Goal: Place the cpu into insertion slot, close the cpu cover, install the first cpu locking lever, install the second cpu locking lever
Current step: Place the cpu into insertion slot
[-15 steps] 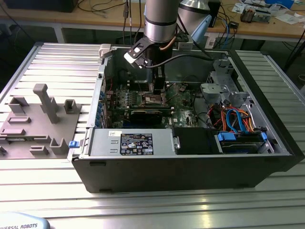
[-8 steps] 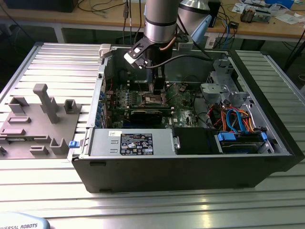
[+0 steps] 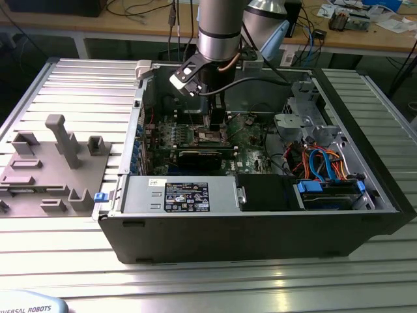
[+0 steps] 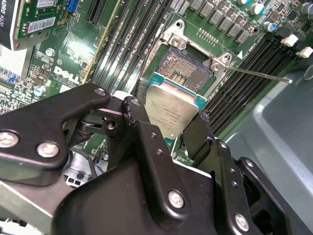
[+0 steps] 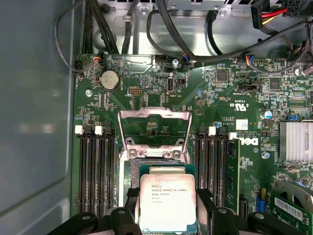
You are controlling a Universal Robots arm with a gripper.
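Note:
My gripper (image 4: 168,128) is shut on the cpu (image 4: 171,110), a flat square chip with a silvery top, its black fingers (image 4: 139,117) pressing two opposite edges. In the first wrist view the cpu (image 5: 167,200) hangs between the gripper (image 5: 167,218) fingers, partly over the insertion slot (image 5: 157,160) and offset from it. The slot (image 4: 188,66) lies uncovered, its dark contact field showing. The cpu cover (image 5: 155,114) stands flipped open beyond the slot. A thin metal lever (image 4: 259,73) sticks out beside the socket. In the exterior view the gripper (image 3: 215,122) reaches down into the open computer case (image 3: 260,222).
Long black memory slots (image 5: 95,171) flank the socket on both sides. Black cables (image 5: 186,44) run along the case wall beyond the board. A black card (image 3: 205,156), power supply (image 3: 186,195) and drive cage (image 3: 332,189) fill the case. A grey fixture (image 3: 52,163) sits at the exterior view's left.

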